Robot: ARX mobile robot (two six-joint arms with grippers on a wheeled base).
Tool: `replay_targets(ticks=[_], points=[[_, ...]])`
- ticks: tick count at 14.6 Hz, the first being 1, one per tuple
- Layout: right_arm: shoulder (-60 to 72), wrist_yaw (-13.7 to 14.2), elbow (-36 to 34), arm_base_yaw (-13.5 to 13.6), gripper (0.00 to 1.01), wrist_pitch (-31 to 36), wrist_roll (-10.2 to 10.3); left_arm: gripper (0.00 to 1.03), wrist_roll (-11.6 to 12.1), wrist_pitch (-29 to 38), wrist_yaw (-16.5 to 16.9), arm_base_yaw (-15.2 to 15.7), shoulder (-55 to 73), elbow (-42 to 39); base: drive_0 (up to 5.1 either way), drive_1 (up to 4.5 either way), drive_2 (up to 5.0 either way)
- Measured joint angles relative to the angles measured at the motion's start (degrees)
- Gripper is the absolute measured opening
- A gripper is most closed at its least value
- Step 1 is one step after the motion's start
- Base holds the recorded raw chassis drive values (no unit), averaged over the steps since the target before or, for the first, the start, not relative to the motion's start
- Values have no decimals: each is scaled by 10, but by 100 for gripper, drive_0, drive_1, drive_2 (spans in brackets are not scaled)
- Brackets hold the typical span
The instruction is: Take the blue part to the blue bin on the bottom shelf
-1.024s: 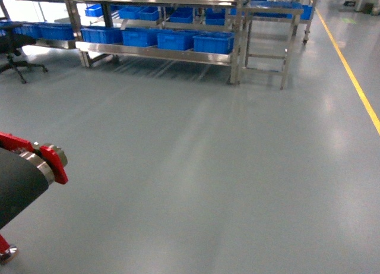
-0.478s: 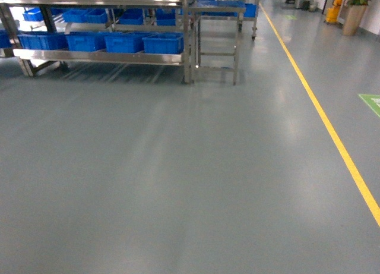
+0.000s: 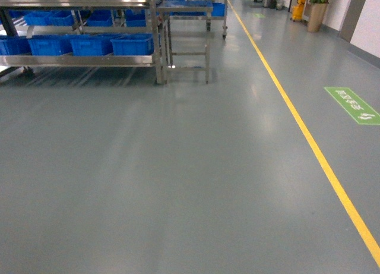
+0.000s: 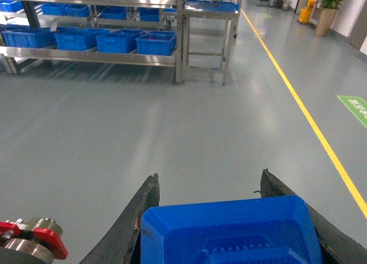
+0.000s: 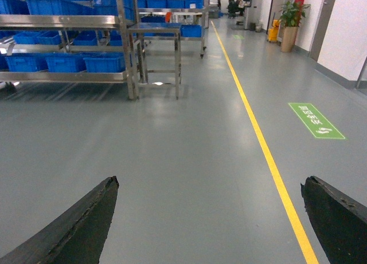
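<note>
In the left wrist view my left gripper [image 4: 209,175] is shut on the blue part [image 4: 229,229], a ribbed blue plastic piece that fills the space between the two black fingers. My right gripper [image 5: 210,181] stands open over bare floor with nothing between its fingers. The bottom shelf [image 3: 89,60] is the low level of a steel rack far off at the upper left, and it carries a row of blue bins [image 3: 132,45]. The same shelf [image 4: 114,58] and bins [image 4: 155,43] show in the left wrist view. Neither gripper shows in the head view.
A small steel table [image 3: 187,9] stands at the rack's right end. A yellow floor line [image 3: 309,137] runs along the right, with a green floor sign [image 3: 353,104] beyond it and a potted plant [image 3: 316,12] far back. Wide grey floor lies between me and the rack.
The head view has swung to the right, so the rack has slid to the upper left. The black and red arm part at the left edge has left the view.
</note>
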Motion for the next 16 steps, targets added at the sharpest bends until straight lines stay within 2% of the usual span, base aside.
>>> replay_targets(ticks=[5, 16], points=[[0, 0, 0, 0, 98, -2, 0, 44, 0, 1, 0, 0, -5, 0, -63, -63, -63], [0, 0, 0, 0, 98, 2, 0, 44, 0, 0, -2, 0, -3, 0, -1, 429, -432]])
